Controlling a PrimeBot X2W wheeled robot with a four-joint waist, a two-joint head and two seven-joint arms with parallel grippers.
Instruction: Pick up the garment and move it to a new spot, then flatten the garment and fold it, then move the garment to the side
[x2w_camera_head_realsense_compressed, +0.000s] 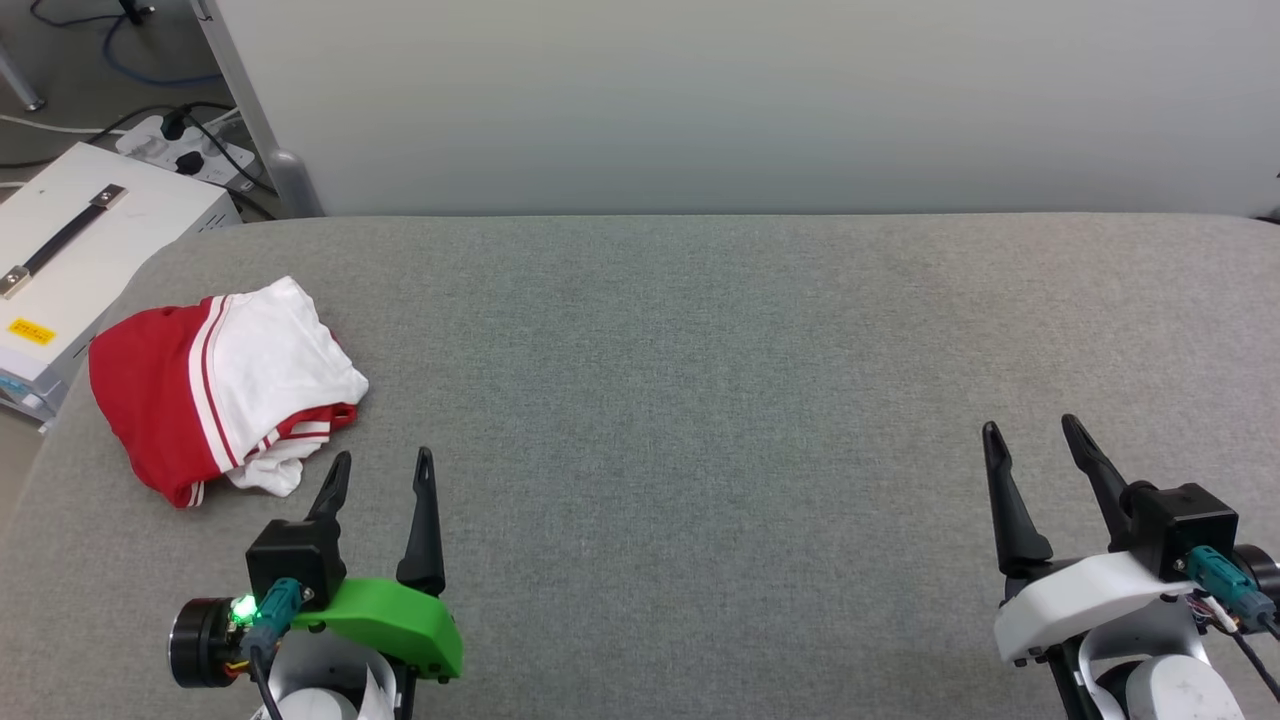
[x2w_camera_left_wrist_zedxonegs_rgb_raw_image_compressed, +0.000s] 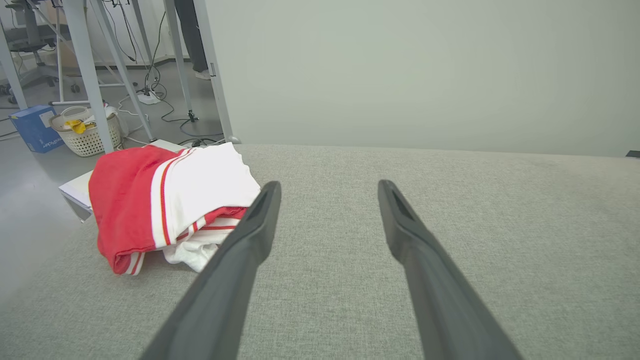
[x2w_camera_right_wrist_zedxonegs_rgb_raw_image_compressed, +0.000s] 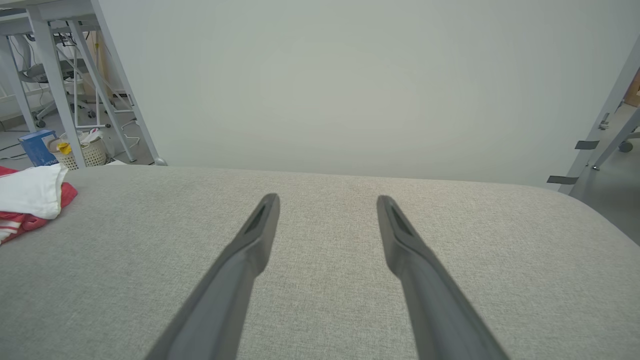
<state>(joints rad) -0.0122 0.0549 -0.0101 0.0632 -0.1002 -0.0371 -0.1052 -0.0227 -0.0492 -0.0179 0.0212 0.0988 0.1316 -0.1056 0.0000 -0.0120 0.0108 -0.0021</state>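
Note:
The garment (x2w_camera_head_realsense_compressed: 215, 385) lies bunched in a red and white heap with striped trim near the left edge of the grey padded table (x2w_camera_head_realsense_compressed: 700, 400). Its printed side is hidden. My left gripper (x2w_camera_head_realsense_compressed: 383, 463) stands open just to the right of and nearer than the heap, apart from it, with nothing between its fingers. From the left wrist, the garment (x2w_camera_left_wrist_zedxonegs_rgb_raw_image_compressed: 165, 202) sits left of the left gripper (x2w_camera_left_wrist_zedxonegs_rgb_raw_image_compressed: 327, 186). My right gripper (x2w_camera_head_realsense_compressed: 1033, 428) is open and empty at the table's near right. The right wrist view has the right gripper (x2w_camera_right_wrist_zedxonegs_rgb_raw_image_compressed: 326, 199) over bare cloth and the garment (x2w_camera_right_wrist_zedxonegs_rgb_raw_image_compressed: 30, 197) at the far left edge.
A white box (x2w_camera_head_realsense_compressed: 60, 260) with a dark handle stands off the table's left edge, beside a power strip (x2w_camera_head_realsense_compressed: 185, 150) and cables on the floor. A pale wall panel (x2w_camera_head_realsense_compressed: 750, 100) runs behind the table. A white basket (x2w_camera_left_wrist_zedxonegs_rgb_raw_image_compressed: 85, 132) and metal frame legs (x2w_camera_left_wrist_zedxonegs_rgb_raw_image_compressed: 90, 75) stand beyond.

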